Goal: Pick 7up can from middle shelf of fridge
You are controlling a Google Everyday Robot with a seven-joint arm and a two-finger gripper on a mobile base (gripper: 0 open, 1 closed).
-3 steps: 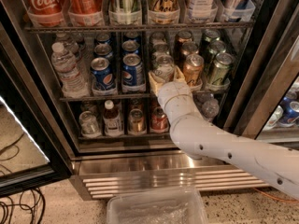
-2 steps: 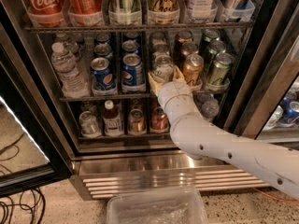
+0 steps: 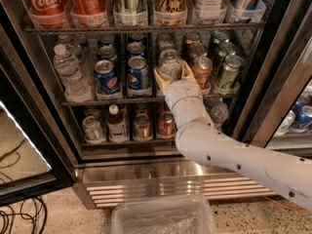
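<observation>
Your gripper (image 3: 172, 68) was inside the fridge (image 3: 146, 177), at the front of the middle shelf (image 3: 112, 101), a little right of centre as you looked in. Its tan fingers (image 3: 187, 72) sat one on each side of the 7up can (image 3: 169, 60), closed against it. The can was held upright just off the shelf in the front row, its base hidden behind the wrist. A blue Pepsi can (image 3: 138, 75) stood just beside it on the left and a gold-brown can (image 3: 201, 70) just beside it on the right. Your white arm (image 3: 229, 155) came in from lower right, across the bottom rack.

soft light, glare on steel panel (image 3: 146, 172), gripper (image 3: 172, 75) at 7up can (image 3: 169, 61).
</observation>
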